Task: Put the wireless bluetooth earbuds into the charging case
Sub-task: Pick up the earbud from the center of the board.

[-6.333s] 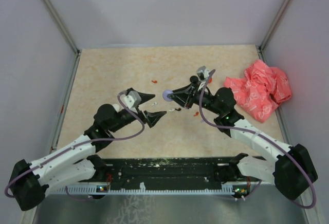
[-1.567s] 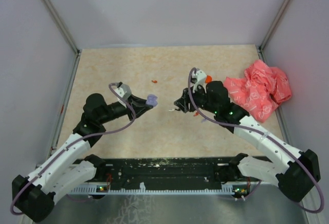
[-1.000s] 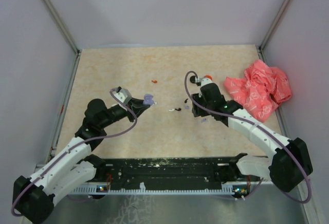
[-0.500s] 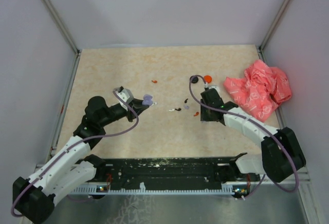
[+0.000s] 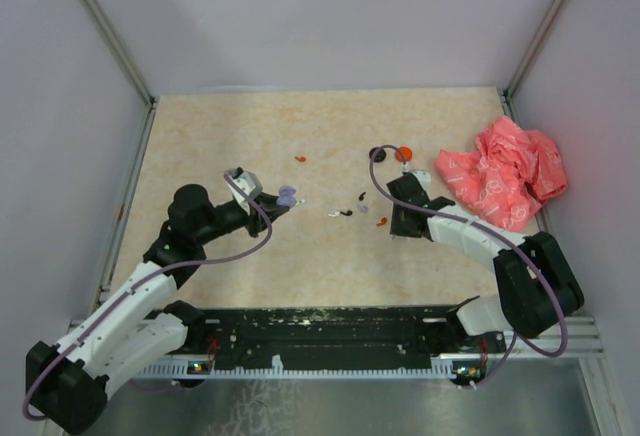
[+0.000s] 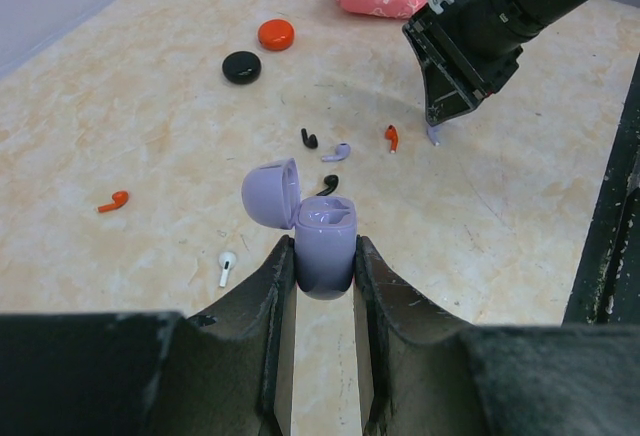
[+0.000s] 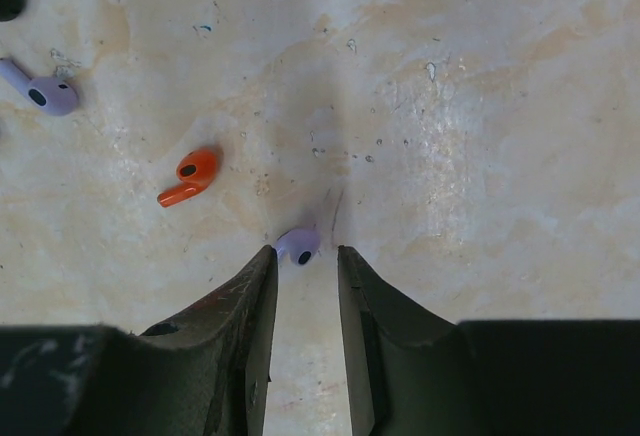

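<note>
My left fingers (image 6: 268, 336) are black. Charging case (image 6: 326, 241) lilac, nearest earbud (image 7: 298, 245) lilac, second earbud (image 7: 188, 178) orange-red; tabletop (image 7: 480, 156) mottled beige; bag (image 5: 505, 174) pink-red, possibly white-printed.

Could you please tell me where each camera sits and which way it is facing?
Top external: above and behind the bases, looking down on the table; left arm and right arm show.
Left wrist: looking forward past the left pincer, shut on the lilac case, towards the right arm.
Right wrist: looking straight down; the right pincer straddles a lilac earbud.
Shared: both wrist views show the same red earbud.
</note>
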Available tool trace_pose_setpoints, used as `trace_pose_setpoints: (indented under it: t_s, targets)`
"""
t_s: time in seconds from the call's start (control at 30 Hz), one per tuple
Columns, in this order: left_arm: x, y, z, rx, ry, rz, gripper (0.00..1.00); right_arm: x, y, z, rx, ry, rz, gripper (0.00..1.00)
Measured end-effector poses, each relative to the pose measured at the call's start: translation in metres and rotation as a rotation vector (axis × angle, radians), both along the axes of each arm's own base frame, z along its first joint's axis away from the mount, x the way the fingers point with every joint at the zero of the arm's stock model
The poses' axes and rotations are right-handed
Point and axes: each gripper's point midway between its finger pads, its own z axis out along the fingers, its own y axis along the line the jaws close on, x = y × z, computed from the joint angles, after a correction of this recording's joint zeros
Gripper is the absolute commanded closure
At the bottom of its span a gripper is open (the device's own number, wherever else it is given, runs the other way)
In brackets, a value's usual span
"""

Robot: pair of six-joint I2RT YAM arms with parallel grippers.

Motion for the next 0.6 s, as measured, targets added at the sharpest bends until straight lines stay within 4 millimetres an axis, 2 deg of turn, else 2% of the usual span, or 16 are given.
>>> trace_pose_setpoints:
  t_s: [0.6]
  targets:
    - [-0.001, -0.002, -0.006, -0.006, 0.042, -0.014, 1.00, 0.001, 0.003, -0.013, 0.015, 0.025, -0.033, 0.71]
